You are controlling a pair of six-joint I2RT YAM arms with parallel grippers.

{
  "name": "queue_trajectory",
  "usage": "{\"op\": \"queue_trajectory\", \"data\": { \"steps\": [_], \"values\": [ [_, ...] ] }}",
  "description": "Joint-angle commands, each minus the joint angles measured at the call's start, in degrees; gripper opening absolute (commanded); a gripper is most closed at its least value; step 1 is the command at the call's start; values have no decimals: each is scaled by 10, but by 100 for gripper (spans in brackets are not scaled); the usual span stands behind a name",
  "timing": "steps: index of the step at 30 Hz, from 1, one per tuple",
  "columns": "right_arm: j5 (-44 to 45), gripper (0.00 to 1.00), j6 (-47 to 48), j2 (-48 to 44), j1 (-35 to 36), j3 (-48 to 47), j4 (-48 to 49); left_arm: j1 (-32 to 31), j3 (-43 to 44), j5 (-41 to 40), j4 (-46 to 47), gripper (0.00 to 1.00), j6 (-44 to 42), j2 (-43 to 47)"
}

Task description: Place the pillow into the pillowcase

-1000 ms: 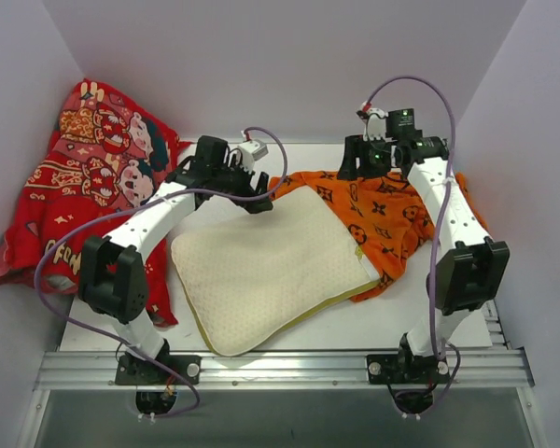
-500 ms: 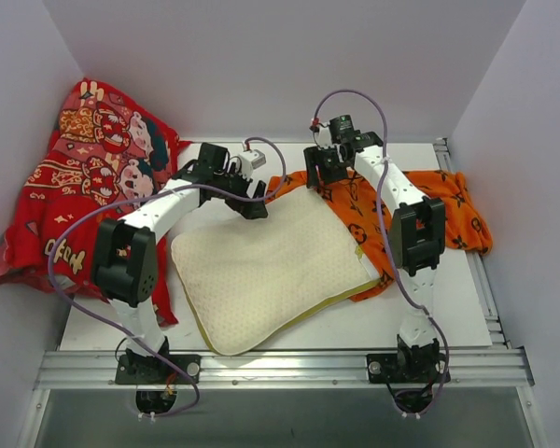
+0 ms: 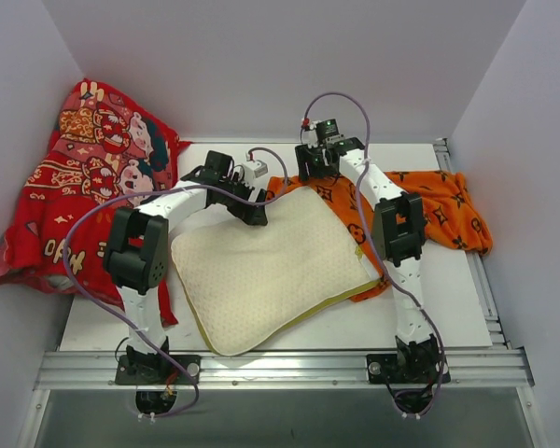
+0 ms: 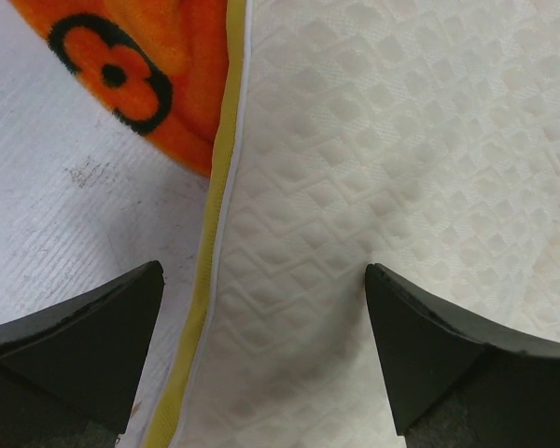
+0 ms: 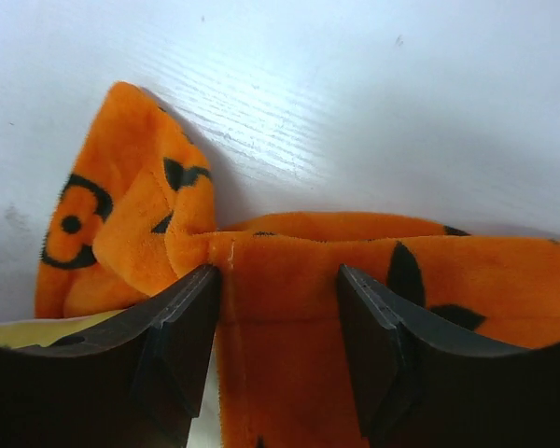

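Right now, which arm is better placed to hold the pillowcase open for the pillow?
The right, I think. The right gripper is closing on a fold of the pillowcase at the far side. The left gripper stands open over the edge of the pillow, holding nothing.

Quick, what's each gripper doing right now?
Left gripper: open, holding nothing, jaws either side of the pillow edge.
Right gripper: closing on a fold of the pillowcase.
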State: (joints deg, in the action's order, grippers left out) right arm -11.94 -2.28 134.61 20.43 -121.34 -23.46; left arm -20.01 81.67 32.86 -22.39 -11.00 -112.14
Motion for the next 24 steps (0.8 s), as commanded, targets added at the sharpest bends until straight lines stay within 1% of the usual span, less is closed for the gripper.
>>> {"op": "queue_trajectory", "data": {
  "steps": [1, 2, 3, 4, 5, 6, 7, 8, 9, 11, 12, 15, 17, 18, 19, 21, 24],
  "values": [
    [-6, 52, -7, 24, 11, -25, -4, 6, 12, 5, 24, 97, -2, -9],
    [-15, 48, -11, 27, 11, -24, -4, 7, 13, 9, 26, 97, 1, -14],
    [-25, 35, -12, 27, 11, -22, -4, 7, 13, 14, 29, 92, 5, -17],
    [-44, 30, -16, 26, 12, -21, -4, 8, 15, 21, 32, 87, 12, -20],
    [-52, 22, -19, 24, 14, -21, -3, 8, 21, 36, 33, 79, 18, -30],
    [-61, 7, -23, 21, 15, -21, -2, 9, 22, 45, 38, 61, 26, -33],
    [-81, 2, -27, 17, 16, -20, 0, 11, 22, 53, 53, 51, 46, -36],
    [-91, 0, -40, 9, 20, -20, 1, 13, 19, 71, 66, 43, 60, -40],
    [-99, 0, -45, 3, 22, -14, 5, 17, 17, 81, 80, 23, 75, -41],
    [-132, 0, -61, -21, 30, -2, 13, 23, 12, 102, 133, 5, 131, -43],
    [-141, 0, -80, -32, 33, 6, 28, 26, 8, 113, 166, 0, 163, -43],
    [-183, 0, -122, -61, 50, 34, 57, 28, 2, 137, 216, 0, 207, -40],
    [-207, 0, -161, -71, 61, 42, 68, 30, -12, 145, 311, 0, 273, -31],
    [-214, 0, -162, -73, 61, 44, 71, 30, -12, 145, 312, 0, 274, -27],
    [-221, 0, -186, -76, 70, 48, 77, 30, -26, 148, 354, 0, 308, -23],
    [-229, 0, -202, -83, 78, 65, 100, 30, -32, 143, 370, 0, 341, -15],
    [-215, 1, -198, -71, 78, 57, 98, 32, -59, 93, 372, 0, 350, -2]
  ]
}}
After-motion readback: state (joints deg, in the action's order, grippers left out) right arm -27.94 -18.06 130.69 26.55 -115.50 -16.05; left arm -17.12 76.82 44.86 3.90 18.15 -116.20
